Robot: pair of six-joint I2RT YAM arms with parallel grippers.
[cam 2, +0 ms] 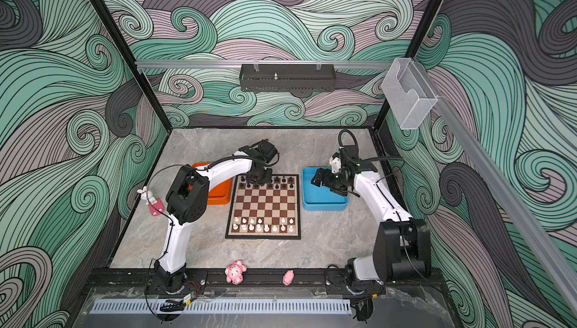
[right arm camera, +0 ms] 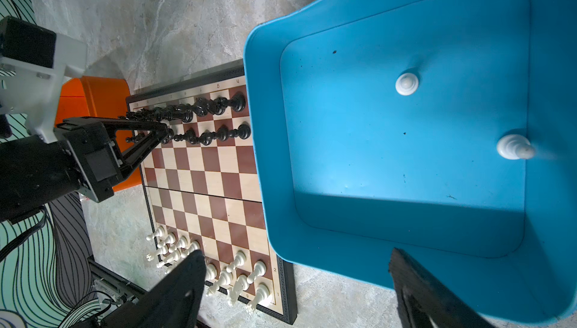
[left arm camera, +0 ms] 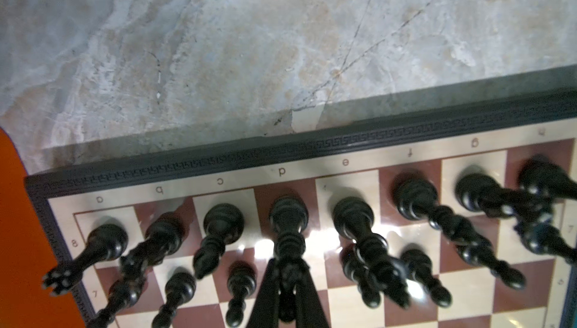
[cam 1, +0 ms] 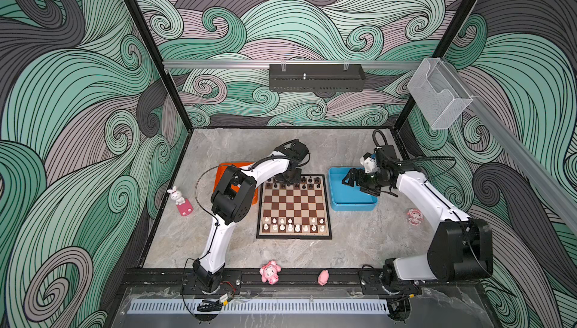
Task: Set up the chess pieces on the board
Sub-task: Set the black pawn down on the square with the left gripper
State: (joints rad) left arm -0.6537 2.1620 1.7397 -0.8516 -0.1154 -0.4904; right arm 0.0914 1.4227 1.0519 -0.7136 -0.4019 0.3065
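There, left gripper (left arm camera: 288, 295) pinched tight on tall glossy black plastic chess piece (left arm camera: 288, 217), upright in far row of brown-and-cream checked board (cam 1: 293, 204); right gripper (right arm camera: 296, 254) spread wide, empty, over blue plastic tray (right arm camera: 406, 170) right of board, two white plastic chess pieces (right arm camera: 406, 84) inside.

- A blue tray (right arm camera: 359, 161) is seen from above; two white chess pieces (right arm camera: 406, 84) are found inside it, well apart.
- The board (right arm camera: 203, 167) is placed just beside this tray.
- Black chess pieces (right arm camera: 215, 136) are lined in two rows at one end, more white ones at the opposite end.
- The left gripper (right arm camera: 165, 129) is closed to a point among the black pieces.
- The right gripper (right arm camera: 296, 254) is spread wide.
- An orange tray (right arm camera: 100, 98) is partly hidden.
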